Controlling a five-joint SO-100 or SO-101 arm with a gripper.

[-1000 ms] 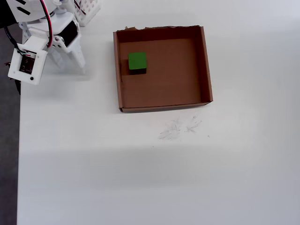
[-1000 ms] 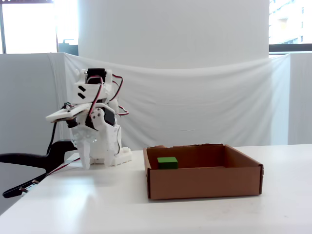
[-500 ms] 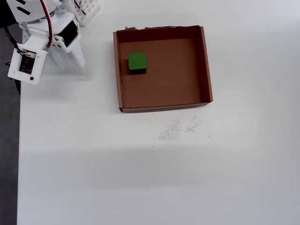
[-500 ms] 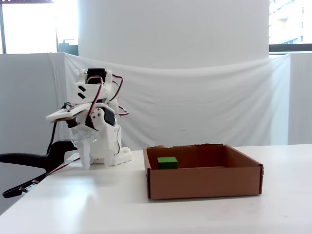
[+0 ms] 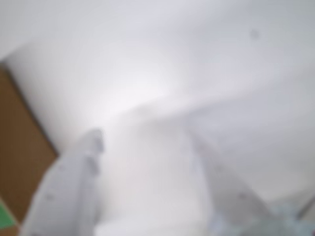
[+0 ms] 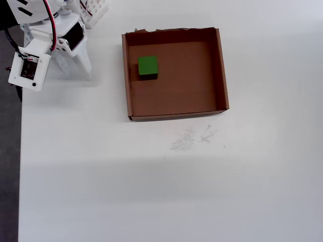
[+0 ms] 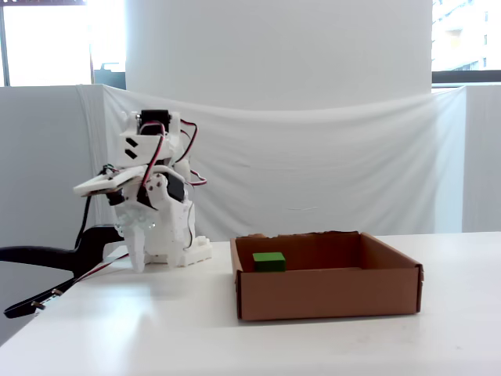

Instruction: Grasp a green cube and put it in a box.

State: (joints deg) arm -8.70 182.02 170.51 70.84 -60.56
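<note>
Claw (image 5: 142, 142) seemingly open, empty | green cube (image 6: 148, 66) near box (image 6: 220, 70) left wall

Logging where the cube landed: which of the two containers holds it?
The brown cardboard box holds the green cube; the white slotted basket near the arm doesn't.

White counter (image 6: 151, 191) is filling the overhead view, faint grey scuff marks (image 6: 194, 137) showing on it, dark floor (image 6: 9, 166) running along its left edge. In the fixed view a white sheet (image 7: 329, 164) is hanging behind, a broad white column (image 7: 278, 47) is rising above, and windows (image 7: 43, 43) are glaring bright at both upper corners.
</note>
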